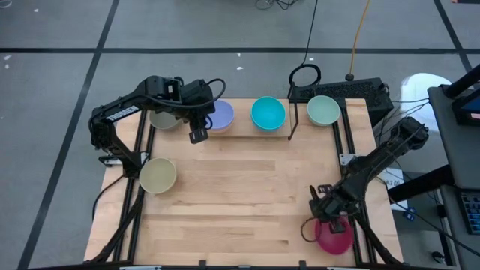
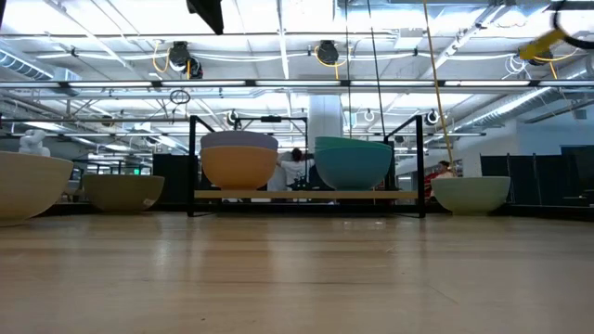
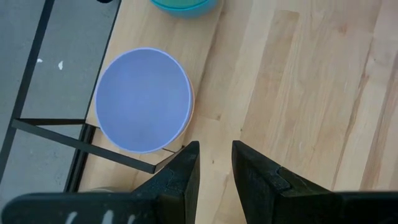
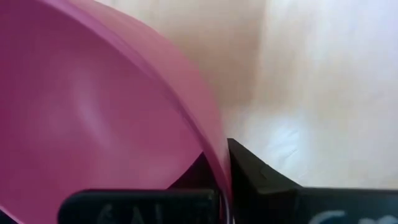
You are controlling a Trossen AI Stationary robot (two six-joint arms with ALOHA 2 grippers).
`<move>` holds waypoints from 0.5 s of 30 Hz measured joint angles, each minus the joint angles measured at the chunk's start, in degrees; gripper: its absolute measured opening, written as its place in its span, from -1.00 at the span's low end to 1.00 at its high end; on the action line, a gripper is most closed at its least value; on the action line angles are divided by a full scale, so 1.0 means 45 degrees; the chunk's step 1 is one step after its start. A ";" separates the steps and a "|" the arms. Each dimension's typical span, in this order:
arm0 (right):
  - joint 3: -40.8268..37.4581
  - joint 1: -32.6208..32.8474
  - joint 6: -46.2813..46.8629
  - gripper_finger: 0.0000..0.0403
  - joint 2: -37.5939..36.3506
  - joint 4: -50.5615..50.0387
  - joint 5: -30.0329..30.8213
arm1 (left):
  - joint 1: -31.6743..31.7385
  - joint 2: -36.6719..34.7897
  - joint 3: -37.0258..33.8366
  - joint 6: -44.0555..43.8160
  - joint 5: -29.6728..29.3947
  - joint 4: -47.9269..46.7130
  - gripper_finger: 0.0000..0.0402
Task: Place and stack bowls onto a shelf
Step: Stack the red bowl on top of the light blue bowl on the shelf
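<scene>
On the shelf [image 2: 306, 195] at the table's far edge stand two stacks: a lavender bowl [image 3: 143, 99] nested in an orange one [image 2: 238, 169], and a cyan bowl [image 1: 268, 112] in a blue one [image 2: 353, 172]. A mint green bowl [image 1: 323, 110] sits on the table right of the shelf, a grey-olive bowl [image 1: 163, 118] left of it, and a beige bowl [image 1: 157, 175] near the left edge. My left gripper [image 3: 214, 168] hovers open just near of the lavender bowl, touching nothing. My right gripper [image 4: 217, 168] is shut on the magenta bowl [image 1: 334, 235] at the near right corner. My right gripper pinches the magenta bowl's rim [image 4: 208, 143], one finger inside the bowl and the other finger [image 4: 255, 171] outside its wall. The fingers come from above, pointing down, on the rim's far side. Whether the bowl's base is on the table, I cannot tell.
The wide middle of the wooden tabletop [image 1: 247, 195] carries nothing. Black frame rails [image 1: 135, 202] run along the left and right sides. A black box with cables [image 1: 352, 91] sits beyond the far right corner. People show far off in the room behind the shelf.
</scene>
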 joint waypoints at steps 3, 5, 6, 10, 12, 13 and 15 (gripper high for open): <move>0.0502 -0.0967 -0.0650 -0.99 0.0005 -0.0011 0.0532 | 0.0000 0.0003 0.0000 0.0000 0.0000 0.0008 -0.51; 0.1008 -0.1644 -0.1184 -1.00 0.0005 -0.0155 0.0698 | -0.0004 -0.0001 0.0000 0.0000 0.0000 0.0013 -0.51; 0.1259 -0.1971 -0.1436 -1.00 0.0005 -0.0221 0.0730 | -0.0005 -0.0001 0.0000 0.0000 0.0000 0.0013 -0.51; 0.2416 -0.3293 -0.2286 -1.00 0.0005 -0.0660 0.1908 | -0.0005 -0.0002 0.0000 0.0014 0.0000 0.0013 -0.51; 0.3160 -0.3958 -0.3088 -1.00 0.0005 -0.1357 0.2429 | -0.0005 0.0001 0.0000 0.0044 0.0000 0.0008 -0.51; 0.3552 -0.4297 -0.3382 -1.00 0.0005 -0.1741 0.2838 | -0.0005 -0.0001 0.0000 0.0047 0.0000 0.0008 -0.51; 0.4397 -0.5005 -0.3852 -1.00 0.0005 -0.2369 0.3646 | -0.0005 0.0003 0.0000 0.0058 0.0000 0.0008 -0.51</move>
